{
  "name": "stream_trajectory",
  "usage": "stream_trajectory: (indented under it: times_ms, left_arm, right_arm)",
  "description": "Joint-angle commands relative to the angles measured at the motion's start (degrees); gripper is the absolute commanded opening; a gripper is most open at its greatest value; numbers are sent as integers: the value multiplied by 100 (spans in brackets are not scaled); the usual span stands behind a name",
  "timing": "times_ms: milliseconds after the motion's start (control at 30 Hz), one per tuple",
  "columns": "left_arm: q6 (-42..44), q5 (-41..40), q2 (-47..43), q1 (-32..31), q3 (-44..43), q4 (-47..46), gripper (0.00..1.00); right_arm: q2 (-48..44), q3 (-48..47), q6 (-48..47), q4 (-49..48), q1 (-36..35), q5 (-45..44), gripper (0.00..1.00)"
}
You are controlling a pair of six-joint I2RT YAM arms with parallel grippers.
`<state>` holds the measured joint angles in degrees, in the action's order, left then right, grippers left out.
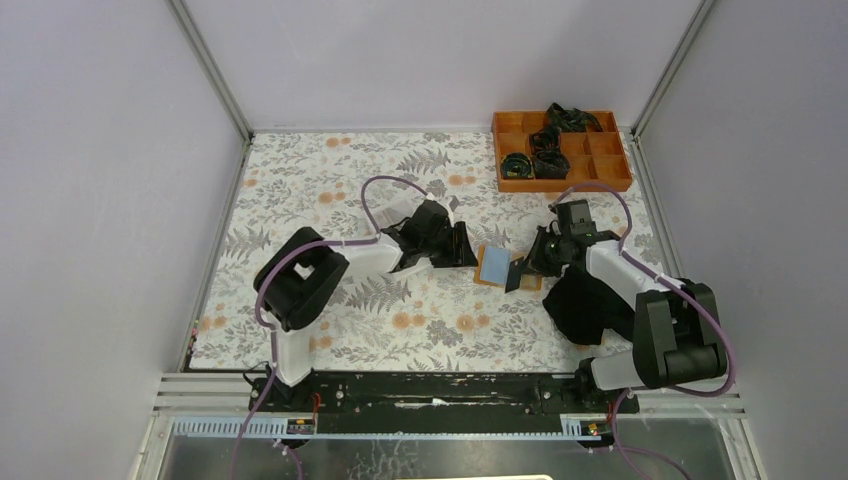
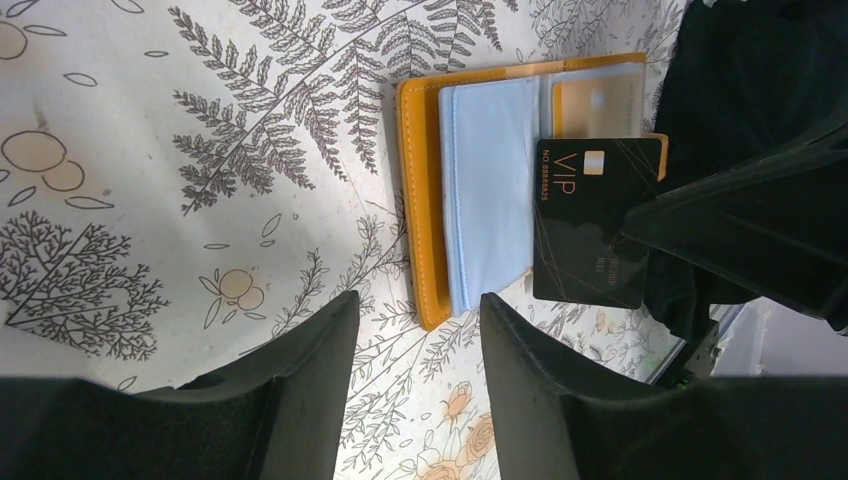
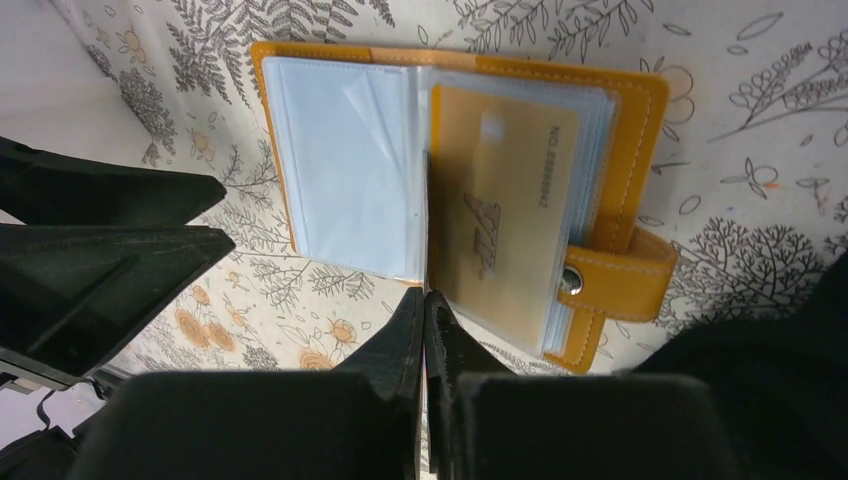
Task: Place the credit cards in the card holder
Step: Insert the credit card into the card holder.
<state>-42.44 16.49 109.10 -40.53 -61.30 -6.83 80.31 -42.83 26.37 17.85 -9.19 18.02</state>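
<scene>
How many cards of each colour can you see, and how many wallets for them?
black card: 1
gold card: 1
card holder: 1
Total: 3

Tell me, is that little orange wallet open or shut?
Open: the wallet lies spread flat, clear sleeves showing, a gold card in one, its clasp tab undone.

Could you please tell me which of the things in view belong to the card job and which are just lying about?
Part of the job:
- card holder, lying open
- black card, pinched in the right end effector
- gold card, already in a clear sleeve

Just lying about:
- orange tray at the far edge
- black cloth
</scene>
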Motion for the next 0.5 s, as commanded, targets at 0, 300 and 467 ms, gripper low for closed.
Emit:
stream_trajectory:
  times_ms: [0, 300, 467]
  left_arm:
    - [164, -168, 226, -47, -230, 275, 55]
    - [259, -504, 170, -51, -389, 568, 54]
    - [282, -713, -25, -60, -420, 658, 54]
  right_arm:
    - [125, -145, -157, -456, 77, 204, 0]
    - [316, -142, -158, -720, 136, 265, 0]
    - [287, -177, -178, -690, 163, 246, 0]
